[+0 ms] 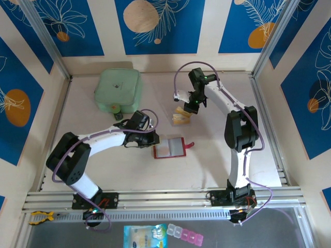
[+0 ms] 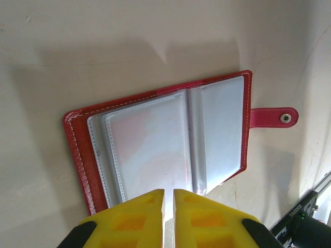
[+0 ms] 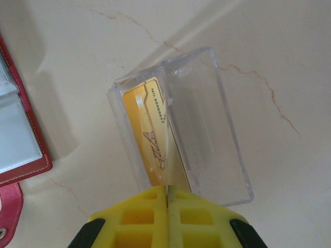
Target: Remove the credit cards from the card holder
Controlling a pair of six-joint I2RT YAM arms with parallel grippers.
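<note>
The red card holder lies open on the table, its pale grey pockets up and its snap tab pointing right. My left gripper hovers empty over the near edge of a pocket page, with a thin slit between the yellow fingers. My right gripper is shut on a thin credit card seen edge-on, which stands inside a clear plastic box. A yellowish-gold credit card leans in that box beside it. In the top view the right gripper hangs over the box.
A mint-green case sits at the back left, behind the left arm. The card holder lies just in front of the clear box. Aluminium rails run along the near edge, and walls close in the other sides.
</note>
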